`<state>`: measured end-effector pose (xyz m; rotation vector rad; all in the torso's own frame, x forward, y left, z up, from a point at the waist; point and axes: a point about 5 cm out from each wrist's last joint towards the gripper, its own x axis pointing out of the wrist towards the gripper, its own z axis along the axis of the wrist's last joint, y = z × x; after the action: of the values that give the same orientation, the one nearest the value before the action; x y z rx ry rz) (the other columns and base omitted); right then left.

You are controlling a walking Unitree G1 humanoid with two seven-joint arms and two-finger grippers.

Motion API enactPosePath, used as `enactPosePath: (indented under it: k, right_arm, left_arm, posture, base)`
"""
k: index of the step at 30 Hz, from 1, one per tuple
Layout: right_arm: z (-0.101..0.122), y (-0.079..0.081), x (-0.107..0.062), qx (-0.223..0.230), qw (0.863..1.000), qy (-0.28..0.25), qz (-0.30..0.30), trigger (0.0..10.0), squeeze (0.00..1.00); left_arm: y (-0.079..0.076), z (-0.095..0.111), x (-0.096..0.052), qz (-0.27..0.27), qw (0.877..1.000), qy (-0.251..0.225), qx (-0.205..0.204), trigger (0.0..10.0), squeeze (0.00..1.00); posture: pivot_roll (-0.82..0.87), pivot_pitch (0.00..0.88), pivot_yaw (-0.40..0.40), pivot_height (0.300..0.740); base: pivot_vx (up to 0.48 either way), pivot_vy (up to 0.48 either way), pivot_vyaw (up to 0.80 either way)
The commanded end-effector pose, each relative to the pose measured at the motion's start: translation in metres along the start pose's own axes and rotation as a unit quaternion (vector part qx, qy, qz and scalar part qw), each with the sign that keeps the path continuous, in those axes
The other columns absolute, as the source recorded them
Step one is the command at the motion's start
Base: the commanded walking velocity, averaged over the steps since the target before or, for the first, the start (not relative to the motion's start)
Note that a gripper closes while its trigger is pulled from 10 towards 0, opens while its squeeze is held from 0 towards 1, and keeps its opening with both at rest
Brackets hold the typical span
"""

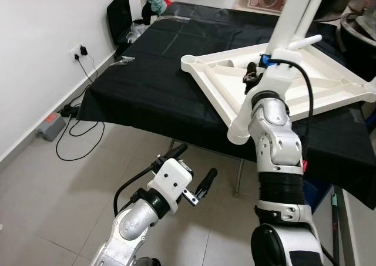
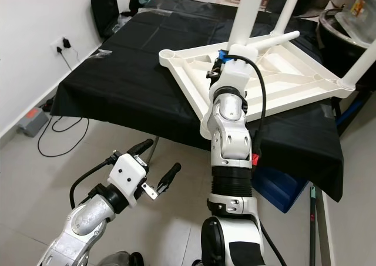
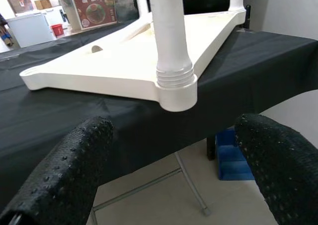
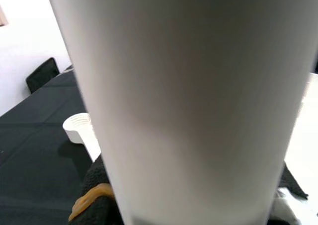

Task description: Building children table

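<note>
The white children's table top lies upside down on a table draped in black cloth. White legs stand up from its corners. My right arm reaches up over the near corner, and my right gripper is shut on the near leg. In the right wrist view this leg is pressed close, with black fingers at its sides. It is screwed into the corner socket. Another white leg lies loose across the top. My left gripper is open and at about table height, in front of the table.
A wall socket with black cables and a grey power strip are at the left wall. A black panel leans at the far left. A blue box sits under the table. A dark pot stands at the right.
</note>
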<state>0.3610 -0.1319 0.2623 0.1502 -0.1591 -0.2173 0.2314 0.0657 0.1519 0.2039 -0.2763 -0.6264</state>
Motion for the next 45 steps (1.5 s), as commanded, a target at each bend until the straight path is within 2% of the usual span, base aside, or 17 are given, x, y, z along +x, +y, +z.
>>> enactPosePath:
  k: [1, 3, 4, 5, 9, 10, 13, 15, 17, 23, 25, 30, 36, 37, 39, 40, 45]
  right_arm:
    - [-0.014, 0.003, -0.001, 0.045, 0.998, 0.043, 0.008, 10.0, 0.0]
    - [-0.01, 0.014, -0.003, 0.04, 0.997, 0.031, 0.053, 10.0, 0.0]
    - [-0.009, 0.016, -0.004, 0.045, 0.997, 0.03, 0.061, 10.0, 0.57]
    - [-0.007, 0.015, -0.004, 0.043, 0.997, 0.028, 0.057, 10.0, 1.0]
    - [-0.004, 0.011, -0.001, 0.043, 0.997, 0.025, 0.058, 10.0, 1.0]
    - [0.0, 0.011, 0.001, 0.048, 0.996, 0.019, 0.078, 10.0, 0.0]
    - [0.007, 0.008, 0.005, 0.049, 0.992, 0.01, 0.116, 10.0, 0.0]
    - [0.011, -0.001, 0.015, 0.04, 0.975, 0.016, 0.217, 10.0, 0.0]
    - [0.013, -0.011, 0.021, 0.012, 0.962, 0.017, 0.272, 10.0, 0.0]
    - [0.019, -0.025, 0.029, -0.021, 0.937, 0.024, 0.349, 10.0, 0.0]
    - [0.019, -0.025, 0.029, -0.021, 0.937, 0.024, 0.349, 10.0, 0.0]
    - [0.029, -0.023, 0.03, -0.001, 0.891, 0.016, 0.454, 10.0, 0.0]
    - [0.027, -0.012, 0.034, 0.001, 0.866, 0.027, 0.498, 10.0, 0.0]
    - [0.025, -0.01, 0.036, -0.003, 0.862, 0.028, 0.505, 3.8, 0.0]
    - [0.023, -0.01, 0.037, -0.007, 0.861, 0.029, 0.508, 3.8, 0.0]
    - [0.021, -0.008, 0.038, 0.0, 0.859, 0.032, 0.511, 0.0, 0.0]
    - [0.021, -0.008, 0.039, 0.004, 0.861, 0.03, 0.508, 0.0, 0.0]
  left_arm:
    - [-0.003, -0.003, -0.002, -0.002, 1.0, 0.005, -0.003, 10.0, 0.0]
    - [-0.002, -0.002, -0.001, -0.001, 1.0, 0.004, -0.003, 10.0, 0.0]
    - [-0.002, -0.002, -0.001, -0.001, 1.0, 0.004, -0.004, 10.0, 0.0]
    - [-0.002, -0.002, -0.001, -0.001, 1.0, 0.004, -0.004, 10.0, 0.0]
    - [-0.002, -0.002, 0.0, -0.001, 1.0, 0.004, -0.003, 10.0, 0.0]
    - [-0.002, -0.002, 0.0, -0.001, 1.0, 0.004, -0.004, 10.0, 0.0]
    - [-0.002, -0.001, 0.0, 0.0, 1.0, 0.004, -0.004, 10.0, 0.0]
    - [-0.002, -0.001, 0.0, -0.001, 1.0, 0.002, -0.004, 10.0, 0.0]
    - [-0.002, -0.001, 0.0, -0.001, 1.0, 0.002, -0.005, 10.0, 0.0]
    - [-0.003, -0.001, 0.0, -0.002, 1.0, 0.002, -0.004, 10.0, 0.0]
    - [-0.003, -0.001, 0.0, -0.002, 1.0, 0.002, -0.004, 10.0, 0.0]
    - [-0.004, -0.001, 0.0, -0.005, 1.0, 0.003, -0.003, 10.0, 0.0]
    - [-0.005, -0.001, -0.001, -0.006, 1.0, 0.003, -0.002, 10.0, 0.0]
    - [-0.006, -0.001, -0.001, -0.006, 1.0, 0.003, -0.002, 10.0, 0.0]
    - [-0.006, -0.001, -0.001, -0.006, 1.0, 0.003, -0.001, 10.0, 0.0]
    - [-0.006, -0.001, -0.001, -0.005, 1.0, 0.003, -0.001, 10.0, 0.0]
    - [-0.006, -0.001, -0.001, -0.004, 1.0, 0.002, 0.0, 10.0, 0.0]
  posture:
    - [0.14, 0.152, -0.026, 0.74]
    - [0.14, 0.159, -0.029, 0.74]
    - [0.14, 0.163, -0.029, 0.74]
    - [0.14, 0.166, -0.028, 0.74]
    - [0.14, 0.169, -0.028, 0.74]
    - [0.14, 0.17, -0.029, 0.74]
    - [0.14, 0.171, -0.03, 0.74]
    - [0.14, 0.171, -0.031, 0.74]
    - [0.14, 0.175, -0.032, 0.74]
    - [0.14, 0.174, -0.032, 0.74]
    - [0.14, 0.174, -0.032, 0.74]
    - [0.14, 0.162, -0.032, 0.74]
    - [0.15, 0.153, -0.037, 0.74]
    - [0.15, 0.149, -0.041, 0.74]
    - [0.15, 0.149, -0.041, 0.74]
    - [0.16, 0.149, -0.042, 0.74]
    - [0.16, 0.15, -0.047, 0.74]
  base:
    - [0.0, 0.0, 0.0]
    - [0.0, 0.0, 0.0]
    - [0.0, 0.0, 0.0]
    - [0.0, 0.0, 0.0]
    - [0.0, 0.0, 0.0]
    - [0.0, 0.0, 0.0]
    - [0.0, 0.0, 0.0]
    - [0.0, 0.0, 0.0]
    - [0.0, 0.0, 0.0]
    - [0.0, 0.0, 0.0]
    - [0.0, 0.0, 0.0]
    - [0.0, 0.0, 0.0]
    - [0.0, 0.0, 0.0]
    - [0.0, 0.0, 0.0]
    - [0.0, 0.0, 0.0]
    - [0.0, 0.0, 0.0]
    - [0.0, 0.0, 0.0]
